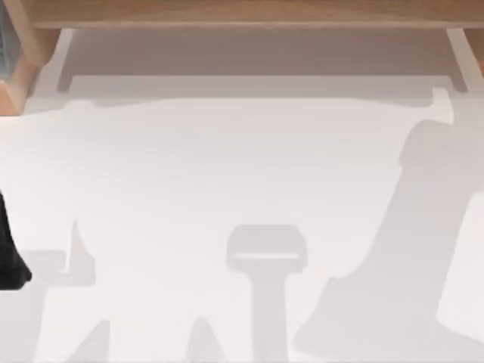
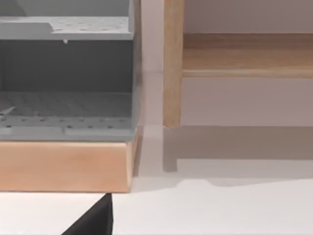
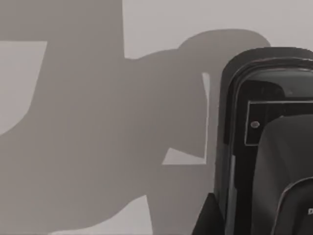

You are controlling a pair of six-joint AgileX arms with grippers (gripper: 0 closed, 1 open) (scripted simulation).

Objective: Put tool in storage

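White table (image 1: 227, 166), shadowed. Wooden frame (image 1: 242, 11) along far edge. Grey perforated storage shelf (image 2: 66, 103) on wooden base (image 2: 63, 164). Left arm (image 1: 9, 257) at left edge. Tool location undeterminable.

Grey perforated storage shelves (image 2: 66, 105) sit on a wooden base (image 2: 63, 166).

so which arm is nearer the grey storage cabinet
Left. The left arm sits at the table's left edge, and its wrist view looks straight at the grey storage cabinet on its wooden base. The right wrist view faces shadowed tabletop and a dark rounded object instead.
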